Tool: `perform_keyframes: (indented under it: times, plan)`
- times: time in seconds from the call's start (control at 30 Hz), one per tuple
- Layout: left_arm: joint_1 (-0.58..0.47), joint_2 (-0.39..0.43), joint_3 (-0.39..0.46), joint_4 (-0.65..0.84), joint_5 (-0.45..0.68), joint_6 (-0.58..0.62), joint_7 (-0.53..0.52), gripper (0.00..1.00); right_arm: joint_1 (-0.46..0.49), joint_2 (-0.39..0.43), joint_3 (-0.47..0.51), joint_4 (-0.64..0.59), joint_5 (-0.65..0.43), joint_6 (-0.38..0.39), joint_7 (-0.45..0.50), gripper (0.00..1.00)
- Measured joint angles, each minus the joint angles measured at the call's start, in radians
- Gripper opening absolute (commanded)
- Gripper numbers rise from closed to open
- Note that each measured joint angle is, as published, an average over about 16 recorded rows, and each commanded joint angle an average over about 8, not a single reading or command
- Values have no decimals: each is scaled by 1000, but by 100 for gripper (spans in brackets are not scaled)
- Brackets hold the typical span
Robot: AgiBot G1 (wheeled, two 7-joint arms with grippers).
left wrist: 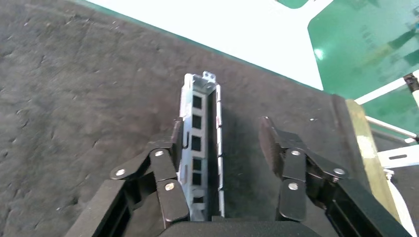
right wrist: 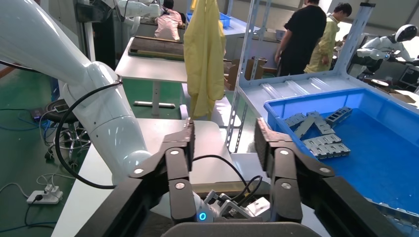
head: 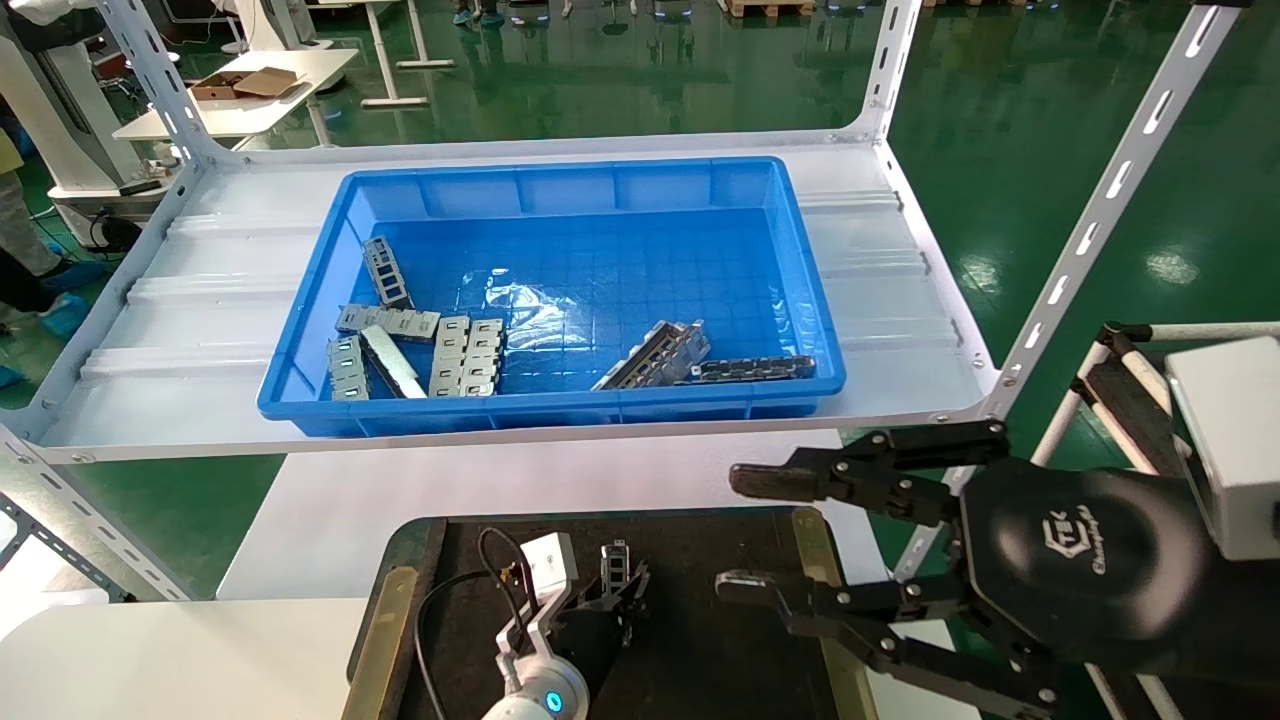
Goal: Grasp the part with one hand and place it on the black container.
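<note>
The left pincer (left wrist: 220, 148) is low over the black container (head: 700, 640), its fingers spread apart and released; one finger (left wrist: 168, 163) touches the side of the part (left wrist: 201, 148), the other stands clear of it. The part lies flat on the container's dark felt, between the two fingers. The right pincer (head: 745, 530) hovers beside the container's right brass-coloured strip (head: 815, 560), fingers slightly apart and holding nothing.

The part is a long, narrow silver-grey channel with raised side walls and a row of rectangular cutouts down its floor; its far end carries a small tab with two holes.

In the head view the left wrist covers most of the part, leaving only its far end showing. In the left wrist view its near end runs under the pincer's body. The blue bin (head: 330, 400) on the shelf (head: 180, 330) holds more metal pieces.
</note>
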Motion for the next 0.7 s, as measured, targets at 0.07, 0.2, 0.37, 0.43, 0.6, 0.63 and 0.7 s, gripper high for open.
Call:
perform_keyframes:
  times: [0.07, 0.2, 0.37, 0.43, 0.6, 0.63, 0.7]
  plan:
    - [-3, -1, 0, -6, 8, 2, 0, 100, 0, 0, 0, 0, 0, 0, 0, 100]
    - [-8, -5, 5, -15, 31, 13, 2, 100, 0, 0, 0, 0, 0, 0, 0, 100]
    - [-12, -20, 15, -28, 61, 38, 10, 100, 0, 0, 0, 0, 0, 0, 0, 100]
    - [-15, -32, 19, -37, 75, 50, 14, 100, 0, 0, 0, 0, 0, 0, 0, 100]
    - [-25, -79, 24, -77, 113, 90, 20, 100, 0, 0, -1, 0, 0, 0, 0, 100]
    - [-28, -92, 23, -88, 122, 100, 21, 100, 0, 0, -1, 0, 0, 0, 0, 100]
    - [-36, -120, 22, -113, 141, 124, 20, 100, 0, 0, -1, 0, 0, 0, 0, 100]
